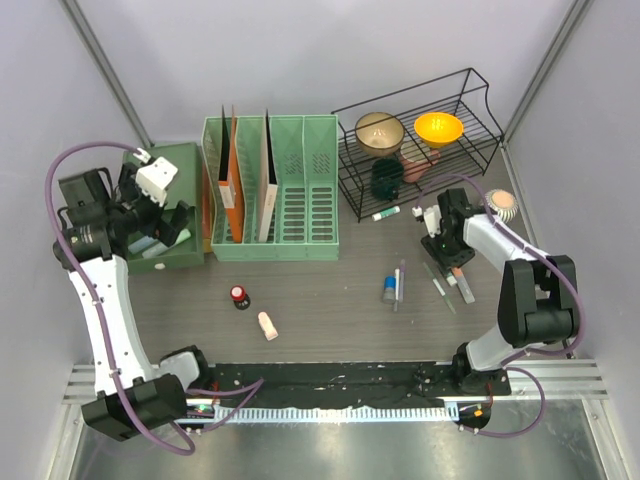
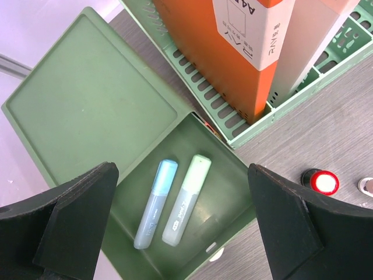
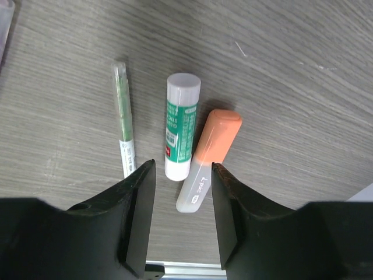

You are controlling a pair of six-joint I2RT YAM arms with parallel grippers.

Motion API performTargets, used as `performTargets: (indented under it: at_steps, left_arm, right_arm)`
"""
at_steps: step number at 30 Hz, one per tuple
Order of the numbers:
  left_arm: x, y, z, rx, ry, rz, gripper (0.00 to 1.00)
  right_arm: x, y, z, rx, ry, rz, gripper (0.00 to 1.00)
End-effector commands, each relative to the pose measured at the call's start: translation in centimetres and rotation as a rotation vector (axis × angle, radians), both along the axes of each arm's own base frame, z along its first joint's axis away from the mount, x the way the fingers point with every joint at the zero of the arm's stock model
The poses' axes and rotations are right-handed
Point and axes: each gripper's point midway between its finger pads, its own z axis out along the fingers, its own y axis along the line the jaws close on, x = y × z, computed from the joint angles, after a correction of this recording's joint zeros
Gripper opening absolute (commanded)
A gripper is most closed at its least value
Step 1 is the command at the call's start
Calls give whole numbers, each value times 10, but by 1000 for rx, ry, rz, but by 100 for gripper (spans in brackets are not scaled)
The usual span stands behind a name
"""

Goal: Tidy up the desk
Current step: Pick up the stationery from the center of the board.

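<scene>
The desk (image 1: 330, 300) is a dark wood-grain top. My left gripper (image 2: 179, 169) hangs wide open over a green box (image 2: 87, 111) at the desk's far left, also seen from above (image 1: 180, 262). In the box's well lie a blue highlighter (image 2: 154, 204) and a green highlighter (image 2: 186, 199), side by side. My right gripper (image 3: 182, 166) is low over the right side of the desk (image 3: 280, 70). Its jaws stand apart on either side of the near ends of an orange-capped highlighter (image 3: 210, 154) and a green glue stick (image 3: 180, 125), with small gaps showing. From above, the right gripper (image 1: 447, 255) partly hides these.
A thin green pen (image 3: 123, 116) lies left of the glue stick. A green file rack (image 1: 300, 200) holds an orange folder (image 2: 215, 52). A black wire rack (image 1: 345, 190) carries bowls. A red-capped item (image 1: 239, 295), a pink item (image 1: 267, 325) and a blue-grey marker (image 1: 389, 288) lie mid-desk.
</scene>
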Motion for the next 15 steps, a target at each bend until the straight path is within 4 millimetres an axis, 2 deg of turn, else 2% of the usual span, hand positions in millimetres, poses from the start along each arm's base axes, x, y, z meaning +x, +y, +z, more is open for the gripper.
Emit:
performTargets:
  at_steps: [1,9,14,15]
  left_arm:
    - [-5,-7,7,-4,-38,-26,100]
    - [-6,-5,2,9,-39,-26,100]
    - [-4,-4,-2,8,-33,-25,100]
    - [-4,-4,-2,10,-33,-24,100]
  right_arm:
    - [11,-6,0,-7,-35,1,47]
    - [16,-14,4,36,-44,-12,47]
    - [13,-9,3,59,-31,0,47]
    - [12,-2,3,97,-27,9,47]
